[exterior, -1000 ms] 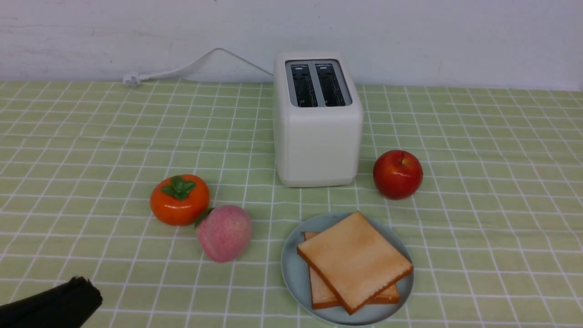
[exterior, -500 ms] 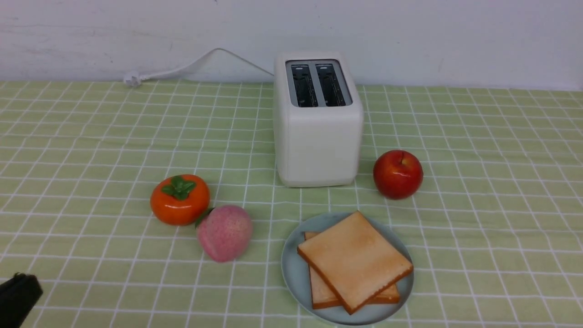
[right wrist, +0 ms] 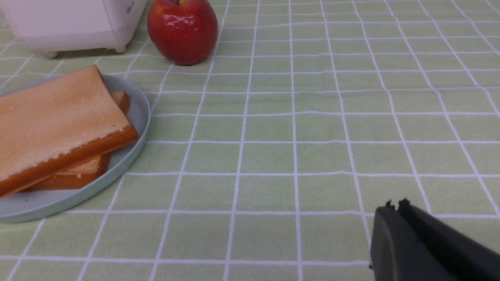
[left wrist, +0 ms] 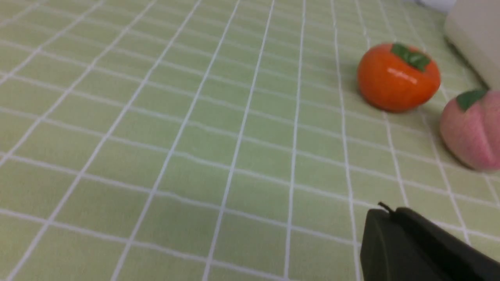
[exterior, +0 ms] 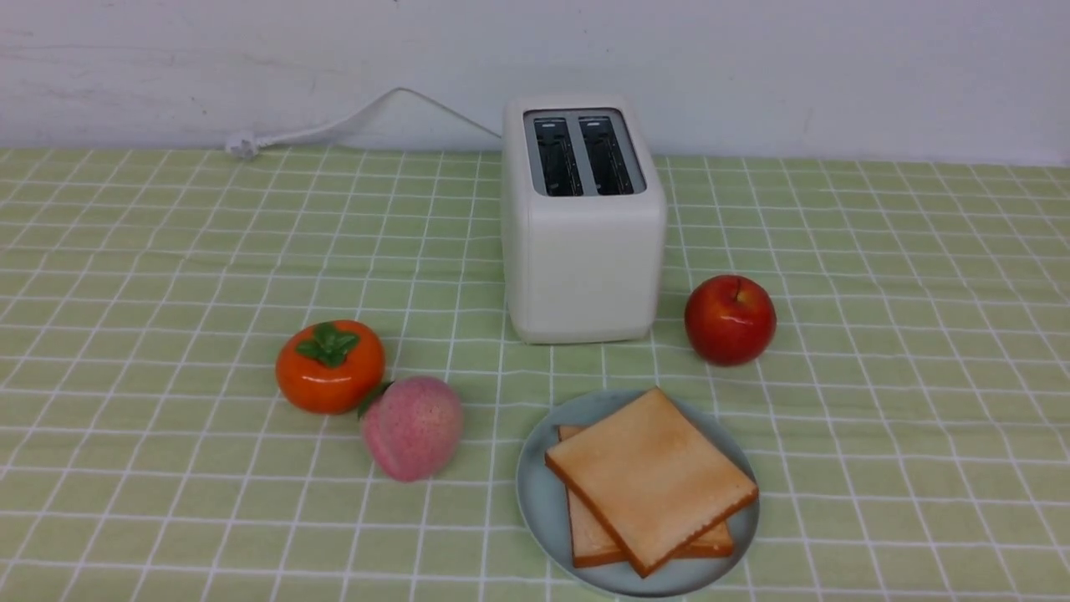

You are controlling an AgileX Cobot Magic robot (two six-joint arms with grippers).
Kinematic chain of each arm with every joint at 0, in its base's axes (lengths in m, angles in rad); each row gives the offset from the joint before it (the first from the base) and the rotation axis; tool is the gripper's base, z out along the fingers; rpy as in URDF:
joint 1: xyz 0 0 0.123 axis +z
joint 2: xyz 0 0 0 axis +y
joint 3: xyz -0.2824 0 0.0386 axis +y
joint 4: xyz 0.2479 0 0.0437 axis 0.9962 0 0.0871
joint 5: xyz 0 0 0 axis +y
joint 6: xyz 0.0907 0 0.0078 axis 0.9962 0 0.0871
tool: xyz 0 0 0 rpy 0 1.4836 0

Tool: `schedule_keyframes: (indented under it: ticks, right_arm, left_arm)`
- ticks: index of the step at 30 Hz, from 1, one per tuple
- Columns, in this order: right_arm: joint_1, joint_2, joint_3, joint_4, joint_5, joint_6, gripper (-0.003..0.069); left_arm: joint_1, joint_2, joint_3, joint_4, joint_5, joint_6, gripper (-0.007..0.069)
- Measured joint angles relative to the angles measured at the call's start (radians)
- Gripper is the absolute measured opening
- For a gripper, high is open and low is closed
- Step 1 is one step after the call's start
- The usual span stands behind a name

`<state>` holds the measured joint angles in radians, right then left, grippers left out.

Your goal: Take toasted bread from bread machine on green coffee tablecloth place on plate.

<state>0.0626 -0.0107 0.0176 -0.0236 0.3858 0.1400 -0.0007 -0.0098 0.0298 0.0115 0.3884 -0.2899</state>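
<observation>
Two slices of toasted bread [exterior: 650,477] lie stacked on the pale blue-grey plate [exterior: 535,502] in front of the white bread machine [exterior: 583,251], whose two slots are empty. All stand on the green coffee tablecloth [exterior: 167,251]. The toast [right wrist: 54,121] and plate [right wrist: 129,156] also show in the right wrist view, with the bread machine [right wrist: 70,19] behind. My left gripper [left wrist: 384,212] is shut and empty over bare cloth, away from the fruit. My right gripper [right wrist: 394,207] is shut and empty over bare cloth, to the right of the plate. Neither gripper shows in the front view.
A red apple [exterior: 730,319] stands right of the bread machine. An orange persimmon [exterior: 330,366] and a pink peach [exterior: 412,427] sit left of the plate. The white power cord [exterior: 334,125] runs along the back wall.
The left arm's dark tip has drawn back out of the front view's lower left corner. Toast, plate and fruit have not moved.
</observation>
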Motion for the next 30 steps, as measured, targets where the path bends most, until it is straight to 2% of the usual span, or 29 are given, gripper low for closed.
schedule_keyframes:
  ticks: [30]
  right_arm:
    - [0.0, 0.0, 0.0, 0.0, 0.0, 0.0, -0.0002]
  left_arm:
    - [0.001, 0.0, 0.0, -0.017, -0.001, 0.015, -0.0013]
